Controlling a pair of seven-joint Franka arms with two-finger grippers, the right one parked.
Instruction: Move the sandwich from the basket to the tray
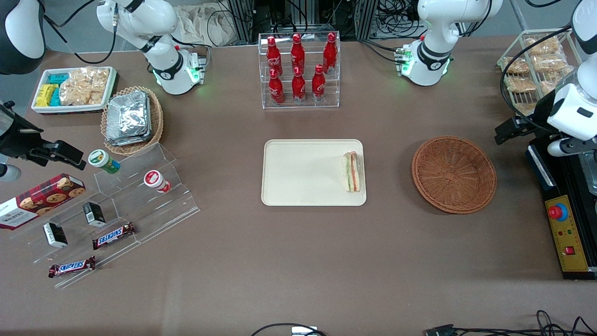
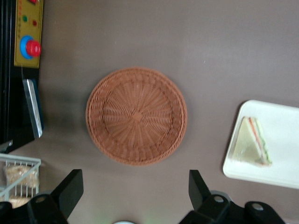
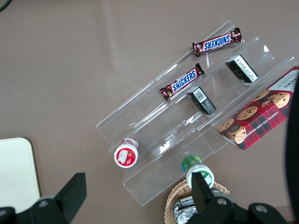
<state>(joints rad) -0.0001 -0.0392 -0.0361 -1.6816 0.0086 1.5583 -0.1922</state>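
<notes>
A brown table holds a cream-beige tray (image 1: 308, 172) at its middle. The sandwich (image 1: 352, 171), a small wrapped wedge of white bread with green and pink filling, stands on its edge on the tray, close against the rim at the working arm's end. It is fully inside the rim.

Beside the tray, toward the working arm's end of the table and apart from it, sits the round reddish-brown wicker basket (image 1: 454, 174). Nothing lies in it; the woven floor shows bare.

Judging from this, the placing step looks done: the sandwich is out of the basket and on the tray. What remains seems only to draw the arm clear and park it, which calls for no further contact with the sandwich or tray.

The left arm's gripper (image 2: 135, 191) hangs high above the table, over the bare cloth just beside the basket, at the working arm's end. Its two dark fingers (image 2: 70, 189) are spread wide, wider apart than the basket's floor appears between them. They hold nothing and touch nothing; the pincer is released and empty.
</notes>
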